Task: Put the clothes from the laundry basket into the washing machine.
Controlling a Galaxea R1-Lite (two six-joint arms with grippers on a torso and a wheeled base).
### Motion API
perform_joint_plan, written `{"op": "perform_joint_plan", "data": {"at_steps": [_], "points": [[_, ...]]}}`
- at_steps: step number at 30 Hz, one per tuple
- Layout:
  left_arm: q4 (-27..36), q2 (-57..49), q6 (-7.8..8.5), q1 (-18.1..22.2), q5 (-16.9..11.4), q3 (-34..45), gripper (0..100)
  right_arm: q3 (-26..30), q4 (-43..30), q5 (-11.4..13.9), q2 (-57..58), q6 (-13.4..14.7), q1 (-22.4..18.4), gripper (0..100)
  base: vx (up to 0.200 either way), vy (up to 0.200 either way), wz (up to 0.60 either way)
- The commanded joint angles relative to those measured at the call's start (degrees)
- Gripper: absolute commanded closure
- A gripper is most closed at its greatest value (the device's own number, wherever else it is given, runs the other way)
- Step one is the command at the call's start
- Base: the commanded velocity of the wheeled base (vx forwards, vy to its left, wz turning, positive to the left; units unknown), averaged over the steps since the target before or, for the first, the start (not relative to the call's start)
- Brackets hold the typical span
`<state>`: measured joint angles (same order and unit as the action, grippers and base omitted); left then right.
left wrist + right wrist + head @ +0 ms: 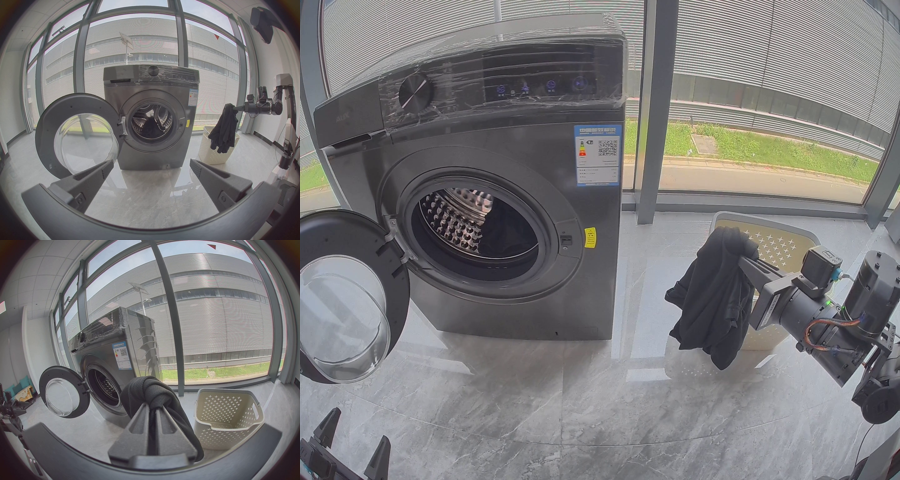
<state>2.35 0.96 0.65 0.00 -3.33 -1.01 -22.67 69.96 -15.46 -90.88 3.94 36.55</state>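
Left gripper (357,431) spread and idle low near the floor, right gripper (745,262) clenched on a black garment (712,300) over the laundry basket (765,219) — well apart from the washing machine (506,144) — trailing folds well clear of the open door (337,225).

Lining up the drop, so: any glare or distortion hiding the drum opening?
Head view: window daylight glares on the floor; the drum opening reads clearly. Left wrist view: fisheye bends the window frames, drum unobstructed. Right wrist view: black garment in the right hand shows beside the opening.
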Motion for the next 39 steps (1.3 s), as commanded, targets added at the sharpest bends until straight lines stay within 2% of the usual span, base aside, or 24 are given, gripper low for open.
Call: {"op": "perform_joint_plan", "data": {"at_steps": [1,31,39], "points": [[0.02,-0.96,-0.03,0.0,-0.01,0.92,0,0.0,0.0,-0.01,-0.17,0.02,0.02,100,0.0,0.2,0.0],[0.02,-0.96,-0.03,0.0,-0.01,0.92,0,0.09,0.0,-0.01,-0.17,0.02,0.02,100,0.0,0.2,0.0],[0.02,-0.96,0.06,0.0,-0.01,0.92,0,1.05,-0.09,0.52,-0.17,-0.07,0.1,100,0.0,0.0,0.0]]}}
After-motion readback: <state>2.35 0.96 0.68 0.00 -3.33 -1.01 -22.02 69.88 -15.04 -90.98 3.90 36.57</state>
